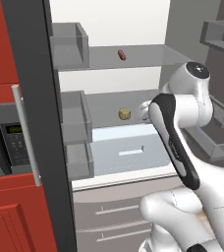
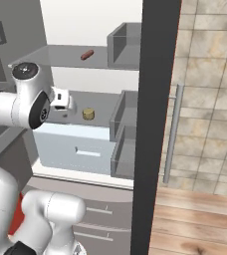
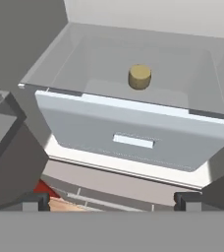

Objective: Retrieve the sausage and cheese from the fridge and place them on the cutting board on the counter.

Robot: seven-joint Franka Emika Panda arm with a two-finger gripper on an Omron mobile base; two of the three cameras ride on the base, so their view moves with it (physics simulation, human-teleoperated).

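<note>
Currently the fridge (image 1: 133, 59) stands open. Both base views show the sausage (image 1: 122, 54) on the upper shelf; the hand view looks lower, at the cheese (image 3: 140, 77) on the glass shelf above the pale drawer (image 3: 133, 140). Gripper (image 3: 111, 201) is spread wide, holding nothing, apart from the cheese and aimed roughly toward it. Cheese: squat olive-yellow puck. Sausage: short red-brown cylinder, probably lying flat, too small to confirm.
</note>
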